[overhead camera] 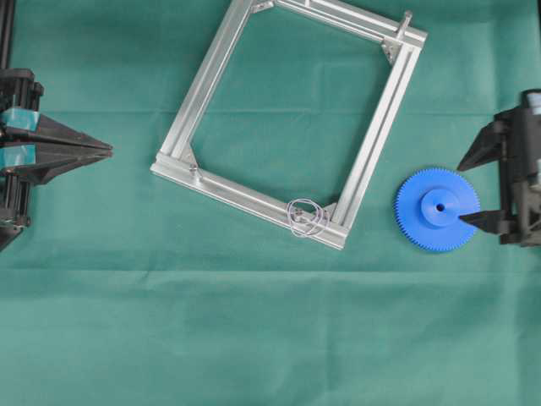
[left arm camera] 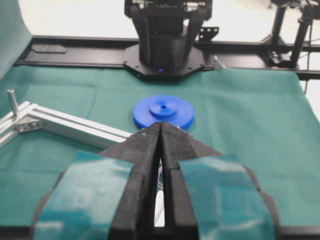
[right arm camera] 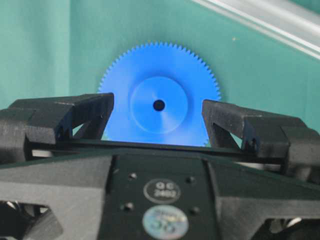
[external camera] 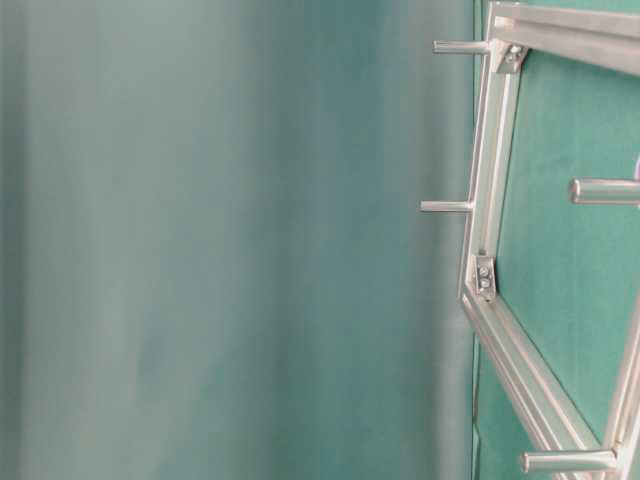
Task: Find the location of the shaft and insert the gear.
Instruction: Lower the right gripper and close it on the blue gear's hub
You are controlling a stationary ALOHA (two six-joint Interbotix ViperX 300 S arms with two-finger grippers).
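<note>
Nearest the right arm, the right pincer [overhead camera: 473, 188] stands spread wide with nothing between its fingers. In the overhead view one fingertip reaches over the edge of the gear [overhead camera: 437, 209], and in the right wrist view the two fingers frame the hub from either side; no finger touches the plastic. The gear lies flat on the green counter [overhead camera: 254, 338], hub up, centre hole open, just beside the right rail of the aluminium frame [overhead camera: 207, 80] and not on it.

So I judge the task barely begun: the gear is not yet grasped, lifted or carried. All the main work is left: closing on the gear, bringing it over to the frame, lining the centre hole up with the pin and lowering it on.

A little further across, the shaft [overhead camera: 297, 210] stands at the frame's lower right corner, ringed by thin wire loops [overhead camera: 308, 218] and near the gear, with nothing on it. The bare peg [overhead camera: 406, 20] at the top corner carries no loops.

Farthest off, the left pincer [overhead camera: 108, 150] sits at the left edge, its fingers pressed together on nothing, well apart from the frame.

As for writing, a round sticker on the right wrist reads roughly "QC" above some digits, too blurred to make out. Nothing else is legible.
</note>
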